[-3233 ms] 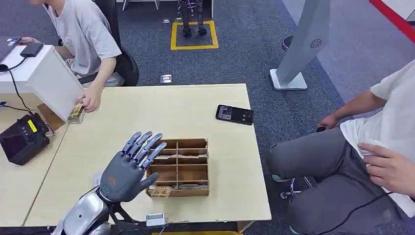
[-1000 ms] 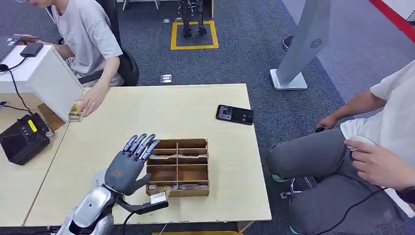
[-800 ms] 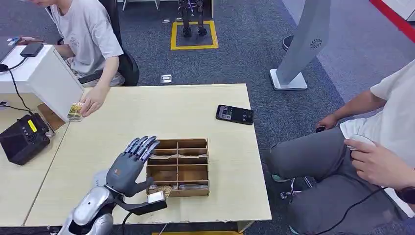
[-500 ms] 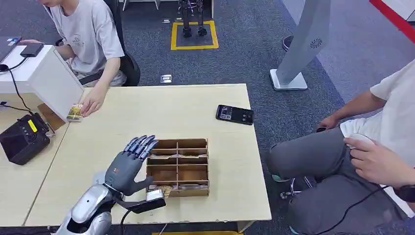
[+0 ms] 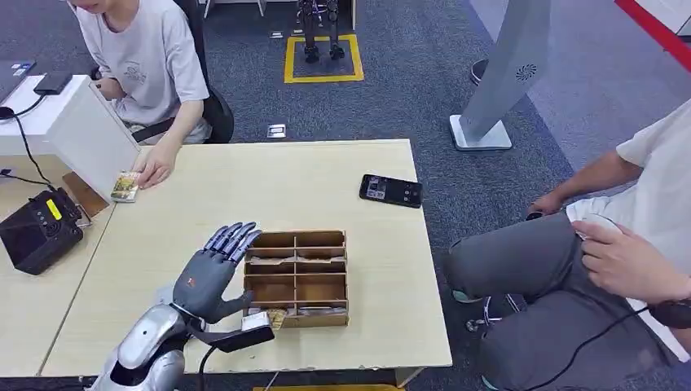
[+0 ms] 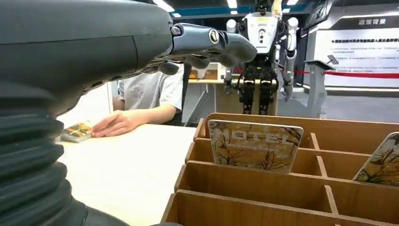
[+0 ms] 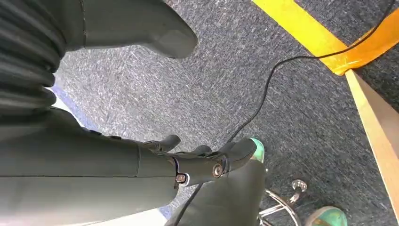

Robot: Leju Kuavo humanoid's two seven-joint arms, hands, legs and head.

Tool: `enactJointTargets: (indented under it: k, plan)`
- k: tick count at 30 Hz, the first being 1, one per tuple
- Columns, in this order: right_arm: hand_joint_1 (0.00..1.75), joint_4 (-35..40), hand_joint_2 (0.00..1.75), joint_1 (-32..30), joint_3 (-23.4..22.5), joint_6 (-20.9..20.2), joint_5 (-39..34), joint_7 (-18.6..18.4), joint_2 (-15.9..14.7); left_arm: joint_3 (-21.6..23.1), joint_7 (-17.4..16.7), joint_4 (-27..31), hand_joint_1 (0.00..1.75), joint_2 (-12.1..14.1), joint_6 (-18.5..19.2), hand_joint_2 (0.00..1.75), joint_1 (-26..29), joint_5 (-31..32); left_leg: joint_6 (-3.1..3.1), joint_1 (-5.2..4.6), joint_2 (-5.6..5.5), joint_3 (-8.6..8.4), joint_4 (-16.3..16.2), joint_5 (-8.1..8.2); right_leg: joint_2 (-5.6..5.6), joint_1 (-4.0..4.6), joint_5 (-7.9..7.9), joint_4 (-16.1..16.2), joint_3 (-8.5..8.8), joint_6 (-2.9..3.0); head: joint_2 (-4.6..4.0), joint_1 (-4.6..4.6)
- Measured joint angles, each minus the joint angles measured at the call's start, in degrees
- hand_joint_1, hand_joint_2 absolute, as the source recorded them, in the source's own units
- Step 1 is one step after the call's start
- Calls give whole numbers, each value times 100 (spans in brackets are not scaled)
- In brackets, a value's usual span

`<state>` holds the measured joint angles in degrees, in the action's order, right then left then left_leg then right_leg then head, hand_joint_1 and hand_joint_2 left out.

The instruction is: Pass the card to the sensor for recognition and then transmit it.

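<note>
A wooden divided box [image 5: 345, 275] stands on the pale table [image 5: 269, 183] toward its near edge. Patterned cards stand in its compartments; one card [image 5: 269, 318] leans at the near left corner. My left hand [image 5: 210, 277] hovers beside the box's left side, fingers straight and apart, holding nothing. In the left wrist view the fingers [image 6: 207, 42] reach over the box [image 6: 263, 181], above an upright card [image 6: 254, 146] and another card [image 6: 382, 159]. My right hand [image 7: 188, 165] hangs over the carpet with its fingers stretched out, holding nothing.
A black device [image 5: 37, 232] and a white box [image 5: 77, 134] sit at the far left. A seated person's hand [image 5: 155, 167] rests by a card stack [image 5: 125, 186]. A phone [image 5: 391, 190] lies far right on the table. Another person [image 5: 619, 261] sits to the right.
My left hand has sunk lower and drawn slightly back beside the box's near left corner, still holding nothing. The person at the right has shifted a hand.
</note>
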<state>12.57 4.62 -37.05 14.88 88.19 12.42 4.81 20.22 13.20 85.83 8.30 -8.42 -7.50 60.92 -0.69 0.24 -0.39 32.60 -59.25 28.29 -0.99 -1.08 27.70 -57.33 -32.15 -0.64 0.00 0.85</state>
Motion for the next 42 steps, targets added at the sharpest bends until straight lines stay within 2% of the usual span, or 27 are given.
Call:
enactJointTargets:
  k: [15, 21, 42]
  plan:
    - [0, 0, 175, 4, 31, -53, 0, 26, 0, 2, 61, -37, 0, 7, 140, 175, -11, -329, 0, 0, 0, 0, 0, 0, 0, 0, 0, 0, 0, 0, 0, 2]
    - [0, 0, 175, 11, 79, -61, 0, 20, 2, 103, -52, -74, 0, -2, 120, 175, -90, -154, 0, 0, 0, -1, 0, 0, 0, 0, -1, 0, 0, 1, 0, 0]
    - [0, 0, 175, 17, 149, -74, 0, 11, 2, 140, -103, -186, 0, -83, 77, 175, -153, -160, 0, 0, -1, 0, 0, -1, 0, 0, -1, 0, 0, 1, 0, 0]
